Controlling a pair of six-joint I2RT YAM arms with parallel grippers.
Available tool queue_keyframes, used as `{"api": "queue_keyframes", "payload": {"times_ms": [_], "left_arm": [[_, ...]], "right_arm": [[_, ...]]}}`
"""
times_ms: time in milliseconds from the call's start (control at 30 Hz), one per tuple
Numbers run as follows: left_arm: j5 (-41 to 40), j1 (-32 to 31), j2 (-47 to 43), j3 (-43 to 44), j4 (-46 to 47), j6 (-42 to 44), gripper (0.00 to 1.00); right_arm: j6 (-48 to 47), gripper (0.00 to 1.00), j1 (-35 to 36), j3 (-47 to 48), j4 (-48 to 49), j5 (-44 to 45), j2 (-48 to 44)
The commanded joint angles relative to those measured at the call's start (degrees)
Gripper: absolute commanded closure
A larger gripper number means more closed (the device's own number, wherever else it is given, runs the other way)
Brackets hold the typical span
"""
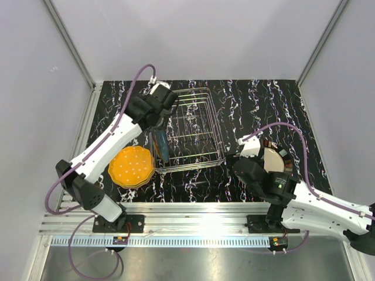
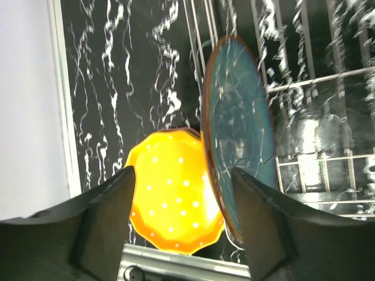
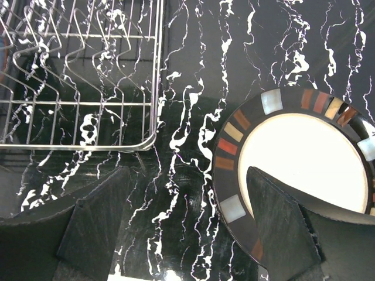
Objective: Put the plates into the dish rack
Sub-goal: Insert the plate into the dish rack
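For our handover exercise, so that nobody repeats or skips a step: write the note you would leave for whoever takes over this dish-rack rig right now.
Left gripper: open, close by the blue plate, which stands upright at the left end of the dish rack.
Right gripper: open, empty, beside the black-rimmed cream plate, which lies flat right of the rack.
Orange dotted plate: flat on the table left of the rack.
Done: blue plate racked.
Left: at least those two.
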Motion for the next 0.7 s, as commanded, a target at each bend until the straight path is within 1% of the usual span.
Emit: {"api": "queue_keyframes", "payload": {"times_ms": [0, 133, 200, 233, 267, 333, 367, 400, 433, 467, 533, 600, 633, 667], "left_arm": [[1.79, 0.25, -5.22, 4.82, 1.45, 1.86, 0.25], [3.47, 0.25, -11.0, 4.66, 4.43, 4.58, 0.18], [3.12, 0.25, -14.0, 2.03, 8.29, 6.69, 0.15], [2.86, 0.25, -17.41, 0.54, 9.96, 7.31, 0.13], [2.33, 0.25, -19.1, -2.78, 13.2, 8.71, 0.12], [-1.0, 0.25, -24.7, -6.84, 16.55, 9.94, 0.11], [-2.58, 0.16, -26.56, -11.21, 19.7, 11.34, 0.1], [-5.2, 0.25, -28.32, -13.52, 21.3, 12.14, 0.09], [-6.36, 0.25, -31.73, -15.72, 22.8, 12.93, 0.07], [-7.16, 0.25, -33.25, -19.57, 25.42, 14.59, 0.05], [-8.39, 0.25, -37.37, -22.84, 27.28, 15.92, 0.05], [-10.75, 0.16, -40.37, -27.59, 30.36, 16.37, 0.04], [-11.64, 0.16, -43.25, -29.0, 32.02, 16.02, 0.03], [-12.43, 0.25, -44.67, -31.79, 32.82, 15.75, 0.02]], "right_arm": [[2.14, 0.12, 0.41, 0.68, 0.06, 2.04, -1.68], [5.21, 0.12, 0.41, 2.52, -3.44, 3.97, -2.39], [7.92, 0.12, 0.41, 3.58, -5.21, 5.2, -1.69], [9.25, 0.12, 0.41, 4.98, -7.74, 6.69, -0.2], [11.78, 0.13, 0.41, 5.69, -8.9, 7.31, 0.77], [14.26, 0.14, 0.23, 7.44, -12.57, 9.24, 3.83], [17.75, 0.15, -0.55, 8.15, -13.99, 9.68, 4.99], [19.53, 0.16, -1.43, 8.68, -15.66, 9.78, 6.22], [20.94, 0.19, -2.57, 9.64, -17.94, 8.99, 8.67], [22.26, 0.2, -5.89, 10.0, -18.66, 8.2, 9.91], [22.01, 0.23, -9.42, 10.0, -18.41, 5.14, 12.98], [19.64, 0.25, -12.41, 9.56, -16.57, 3.19, 14.4], [19.46, 0.28, -12.86, 9.3, -14.99, 2.14, 15.8], [18.93, 0.29, -12.95, 9.3, -14.19, 1.7, 16.42]]}}
